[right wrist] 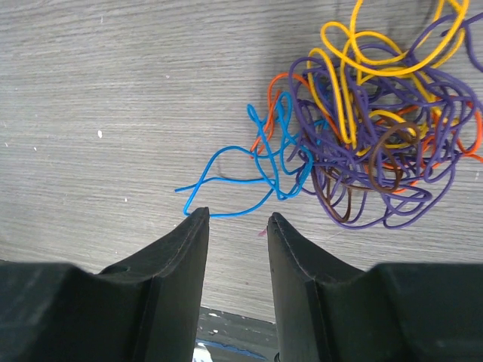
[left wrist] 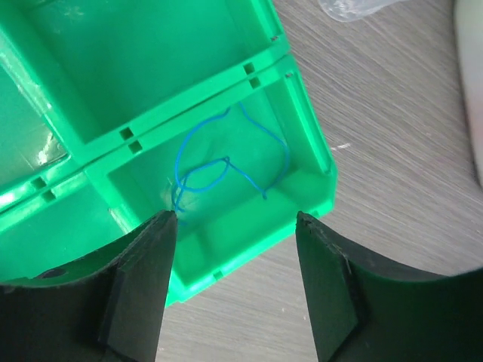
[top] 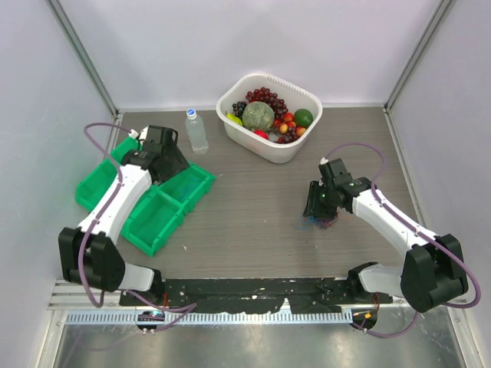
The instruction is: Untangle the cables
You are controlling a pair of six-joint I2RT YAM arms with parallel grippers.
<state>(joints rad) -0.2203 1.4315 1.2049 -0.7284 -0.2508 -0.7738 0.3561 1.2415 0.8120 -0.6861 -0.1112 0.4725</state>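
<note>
On the table seen from above, the left gripper [top: 170, 162] is hovering over the green bins [top: 98, 186], while the right gripper [top: 317, 208] is hanging just beside the cables [top: 327, 222], near a white basket [top: 270, 152] of fruit.

Under the left wrist, the left gripper [left wrist: 235, 222] is standing wide apart and gripping nothing; a blue cable [left wrist: 226, 159] is lying loose in the bin compartment [left wrist: 311, 130] below it.

Under the right wrist, the right gripper [right wrist: 236, 219] is holding its fingers parted and empty. The tangled bunch [right wrist: 370, 143] of purple, yellow, orange and brown is resting on the wood, a blue strand [right wrist: 226, 153] trailing out just ahead of the fingertips.
</note>
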